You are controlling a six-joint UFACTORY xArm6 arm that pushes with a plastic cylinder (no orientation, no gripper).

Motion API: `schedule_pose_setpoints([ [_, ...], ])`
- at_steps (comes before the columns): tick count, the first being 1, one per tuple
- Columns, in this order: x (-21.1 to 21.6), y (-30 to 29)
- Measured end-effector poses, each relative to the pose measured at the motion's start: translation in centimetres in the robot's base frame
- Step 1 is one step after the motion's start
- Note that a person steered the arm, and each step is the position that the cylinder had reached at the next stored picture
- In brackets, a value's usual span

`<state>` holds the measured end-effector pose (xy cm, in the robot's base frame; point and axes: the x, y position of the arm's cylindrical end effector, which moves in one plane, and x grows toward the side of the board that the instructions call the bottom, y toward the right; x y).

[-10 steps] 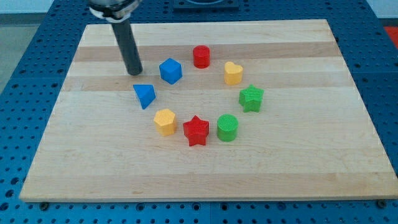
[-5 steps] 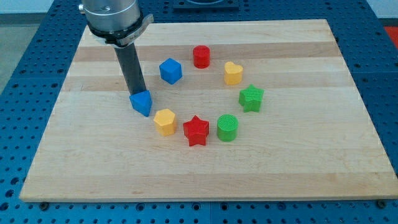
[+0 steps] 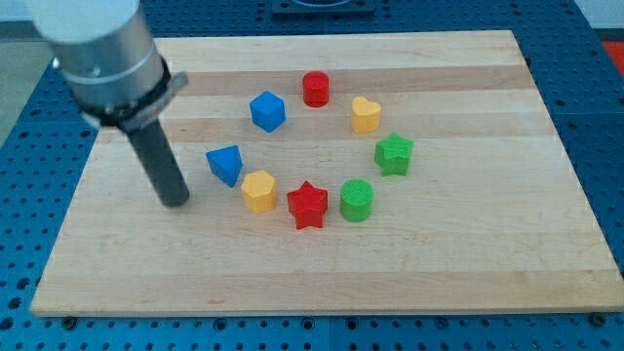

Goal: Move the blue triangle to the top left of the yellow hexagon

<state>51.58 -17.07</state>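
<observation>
Blue triangle (image 3: 225,164) right of my tip (image 3: 176,202), apart.

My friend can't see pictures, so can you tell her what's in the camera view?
A dark rod's tip rests on a wooden board, apart from a blue triangle to its right. That triangle sits just up-left of a yellow hexagon, part of a loose ring with a red star and other coloured blocks.

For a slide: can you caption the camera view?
My tip rests left of the blue triangle, which sits at the yellow hexagon's top left.
</observation>
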Motion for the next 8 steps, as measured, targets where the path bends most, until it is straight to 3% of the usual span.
schedule_pose_setpoints([
  [5, -5.5, 4.6],
  [8, -5.5, 4.7],
])
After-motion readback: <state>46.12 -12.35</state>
